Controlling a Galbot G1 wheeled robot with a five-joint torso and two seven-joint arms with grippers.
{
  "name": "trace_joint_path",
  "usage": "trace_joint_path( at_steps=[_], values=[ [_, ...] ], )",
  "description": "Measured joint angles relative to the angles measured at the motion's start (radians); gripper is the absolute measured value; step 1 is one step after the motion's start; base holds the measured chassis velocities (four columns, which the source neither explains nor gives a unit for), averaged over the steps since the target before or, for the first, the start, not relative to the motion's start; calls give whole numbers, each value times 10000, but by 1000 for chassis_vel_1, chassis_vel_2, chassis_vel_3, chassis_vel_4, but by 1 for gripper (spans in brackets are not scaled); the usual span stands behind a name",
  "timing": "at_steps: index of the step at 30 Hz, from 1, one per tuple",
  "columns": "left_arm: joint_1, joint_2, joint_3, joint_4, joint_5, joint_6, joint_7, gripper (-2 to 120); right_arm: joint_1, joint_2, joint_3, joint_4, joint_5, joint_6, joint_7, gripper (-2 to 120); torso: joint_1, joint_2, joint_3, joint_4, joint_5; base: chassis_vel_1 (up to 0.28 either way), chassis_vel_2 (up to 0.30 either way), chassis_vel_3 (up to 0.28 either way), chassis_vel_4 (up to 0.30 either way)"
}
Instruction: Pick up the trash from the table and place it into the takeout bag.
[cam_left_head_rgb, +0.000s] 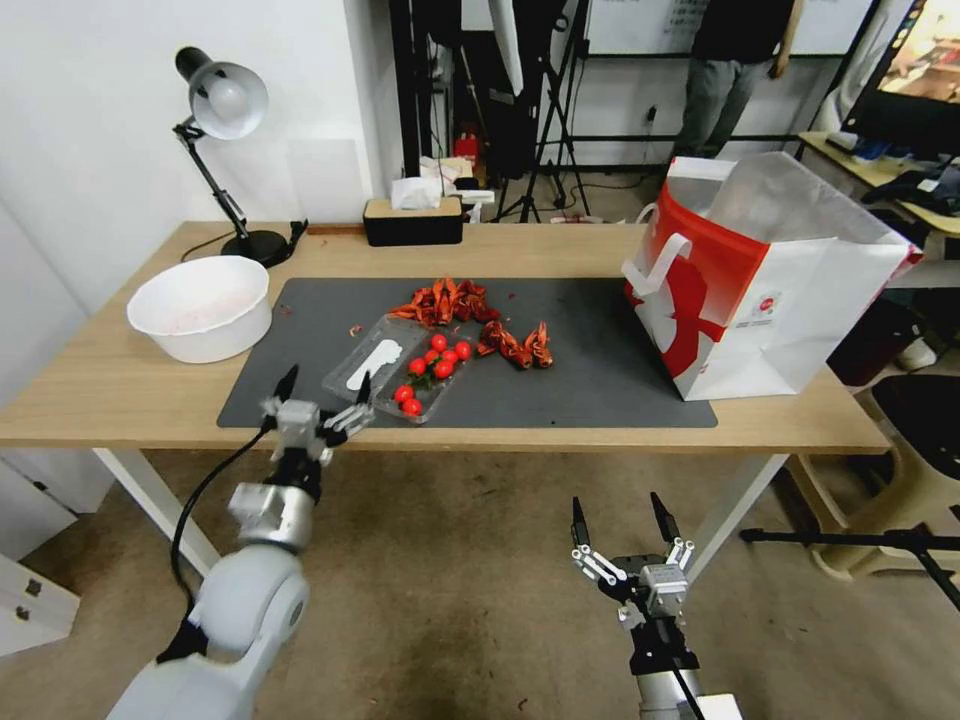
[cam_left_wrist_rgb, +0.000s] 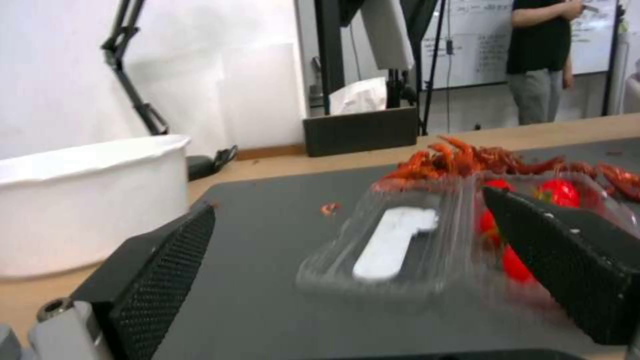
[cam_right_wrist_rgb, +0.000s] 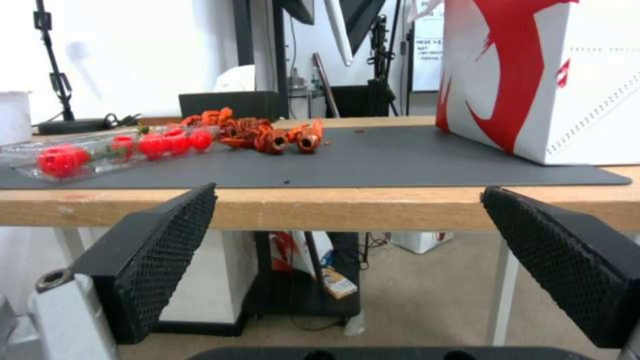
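Trash nearest the left gripper (cam_left_head_rgb: 325, 388), whose fingers stand apart: a clear tray (cam_left_head_rgb: 400, 366) just ahead on the tabletop (cam_left_head_rgb: 120, 390), long axis slanting away-right; right gripper (cam_left_head_rgb: 618, 518), also spread, hangs in front of the table.

The takeout bag (cam_right_wrist_rgb: 553, 80) is cut off at the top and side edges of the right wrist view.

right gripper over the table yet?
No: in the head view the right gripper hangs open in front of the table's near edge, over the floor, just above desktop level.
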Motion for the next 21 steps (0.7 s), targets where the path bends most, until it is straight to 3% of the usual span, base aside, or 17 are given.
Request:
trace_joint_path(
  at_steps=[10,21],
  values=[
    [1184,-453,0,-9,641,-879,3,100,233,240,6,-66,-41,-34,31,100,0,0,0,-2,0,0,0,0,0],
    [1676,-776,-56,180,791,-1412,1,100,429,243,170,-13,273,-34,69,100,0,0,1,-2,1,0,0,0,0]
  ],
)
